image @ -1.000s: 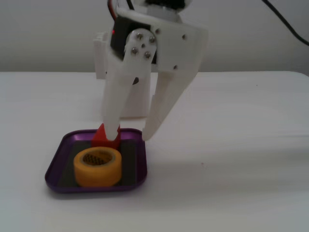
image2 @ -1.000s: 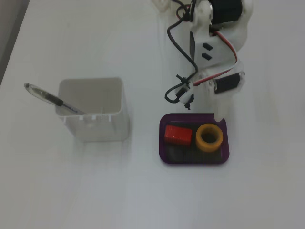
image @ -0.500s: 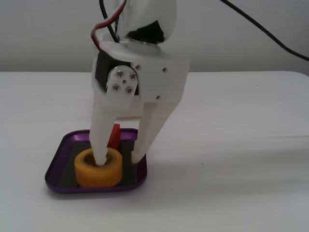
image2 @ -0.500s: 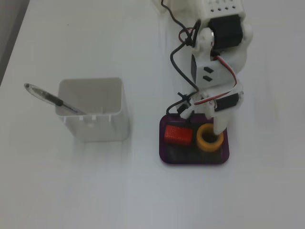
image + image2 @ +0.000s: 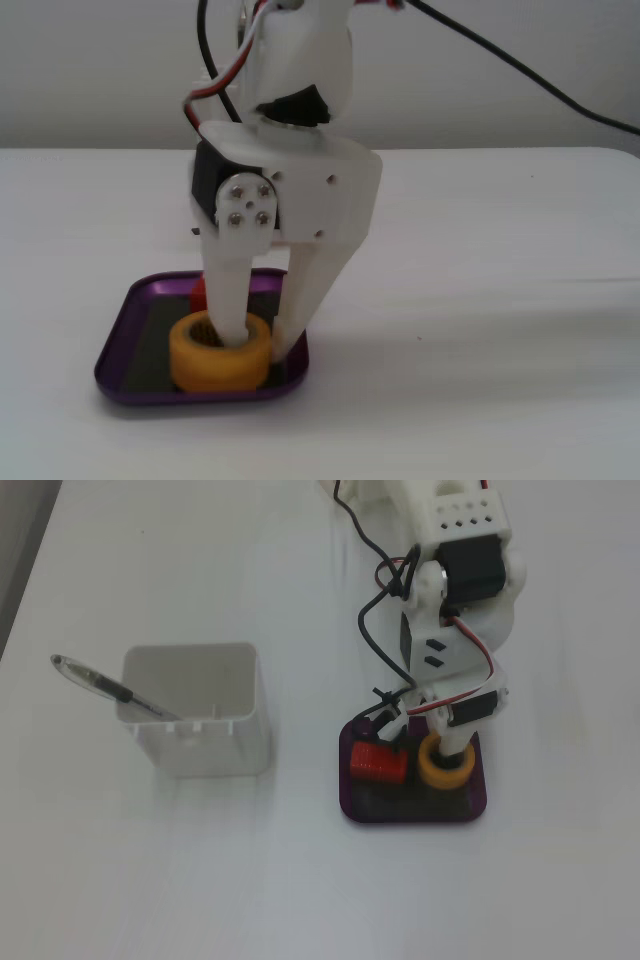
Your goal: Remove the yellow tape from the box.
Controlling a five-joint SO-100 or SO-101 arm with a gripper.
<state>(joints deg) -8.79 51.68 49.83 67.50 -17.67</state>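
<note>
Since a second ago, I see my gripper (image 5: 262,338) come down into the box (image 5: 130,310), fingers apart astride the yellow tape's (image 5: 220,353) wall, one inside its hole.

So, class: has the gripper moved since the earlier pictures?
Yes. The gripper has come down toward the tray; one finger now sits inside the tape.
</note>
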